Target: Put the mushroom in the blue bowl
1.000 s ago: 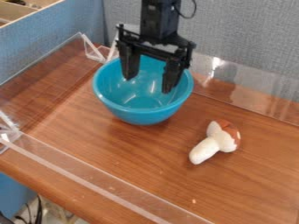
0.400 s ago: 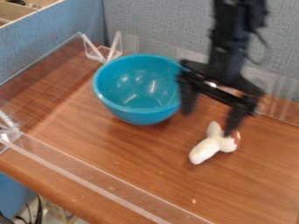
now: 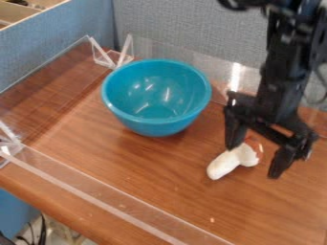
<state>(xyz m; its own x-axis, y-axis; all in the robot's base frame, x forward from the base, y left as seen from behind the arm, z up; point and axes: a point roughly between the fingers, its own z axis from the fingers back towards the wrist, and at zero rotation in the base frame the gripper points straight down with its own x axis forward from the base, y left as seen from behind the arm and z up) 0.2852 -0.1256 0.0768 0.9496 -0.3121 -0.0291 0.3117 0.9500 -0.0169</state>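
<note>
The mushroom [image 3: 228, 164] lay on its side, cream stem foremost, directly beneath the wide-open gripper [image 3: 269, 150]. The glossy turquoise blue bowl [image 3: 156, 97] stood upright, empty, off to the gripper's left.

My arm is black all over, a slim jointed column ending in the gripper [image 3: 270, 151], whose two long dark fingers [image 3: 235, 133] look flat and squared off, though blur hides any screws or markings from me.

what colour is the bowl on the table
Glossy turquoise-blue, inside and out; the bowl shows plainly in the camera view.
</note>
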